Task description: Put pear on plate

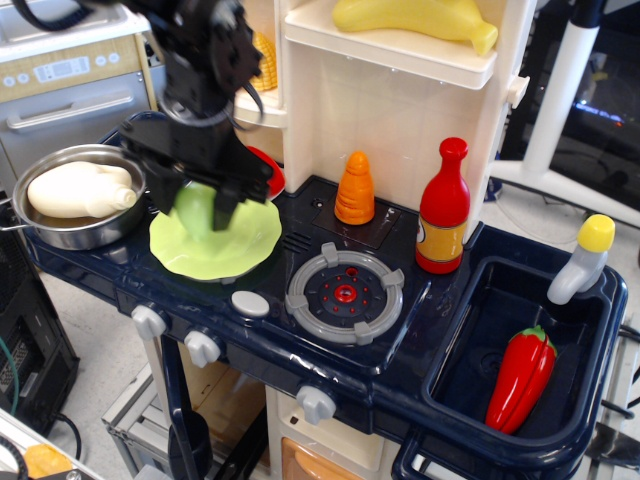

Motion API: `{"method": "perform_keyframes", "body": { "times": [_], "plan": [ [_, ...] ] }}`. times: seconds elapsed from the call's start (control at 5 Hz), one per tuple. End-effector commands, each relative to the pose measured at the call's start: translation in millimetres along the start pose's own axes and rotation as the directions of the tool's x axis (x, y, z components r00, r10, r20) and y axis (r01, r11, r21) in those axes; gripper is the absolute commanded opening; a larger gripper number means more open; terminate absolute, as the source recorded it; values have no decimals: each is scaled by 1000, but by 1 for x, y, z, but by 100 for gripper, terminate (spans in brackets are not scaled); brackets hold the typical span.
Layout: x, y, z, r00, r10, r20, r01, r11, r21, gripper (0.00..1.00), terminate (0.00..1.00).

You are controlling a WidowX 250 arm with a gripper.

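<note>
My claw (197, 205) hangs over the lime-green plate (250, 245) on the dark blue toy kitchen counter (430, 330), its two black fingers (229, 200) clamped on either side of the pear (195, 210), which sits between them above the plate's left half; whether the pear touches the plate surface I cannot tell from this angle. My arm (205, 60) comes down from the top left and blocks part of the cream shelf unit (390, 100) behind it, along with most of one red round toy (268, 170) at the plate's far edge and part of one yellow corn cob (265, 60) on the lower shelf. To the left of the plate, just beside it, stands one steel pan (60, 235) holding one cream-coloured bottle (80, 190) lying on its side. To the right of the plate lies one grey burner ring (345, 292) with a red centre, and one small grey disc (250, 303) rests near the plate's front rim. Behind the burner stands one orange ridged cone (356, 188), and beside that, one upright red bottle (444, 208). One yellow banana (415, 18) lies on the top shelf. In the sink basin (470, 370) at far right lies one red pepper (520, 375), with one grey tap (580, 262) capped in yellow above it. Three pale knobs (203, 348) line the counter's front edge.
</note>
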State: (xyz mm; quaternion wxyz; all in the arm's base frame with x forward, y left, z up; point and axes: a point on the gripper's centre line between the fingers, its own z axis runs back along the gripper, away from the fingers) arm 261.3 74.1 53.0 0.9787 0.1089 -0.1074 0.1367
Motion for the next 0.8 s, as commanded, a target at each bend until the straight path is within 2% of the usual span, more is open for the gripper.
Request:
{"method": "perform_keyframes", "body": {
  "times": [0.0,0.4,0.6],
  "plan": [
    [12,4,4,998,-26,51,27,999,-18,100,0],
    [12,4,4,998,-26,51,27,999,-18,100,0],
    [12,4,4,998,-26,51,27,999,-18,100,100]
  ]
}}
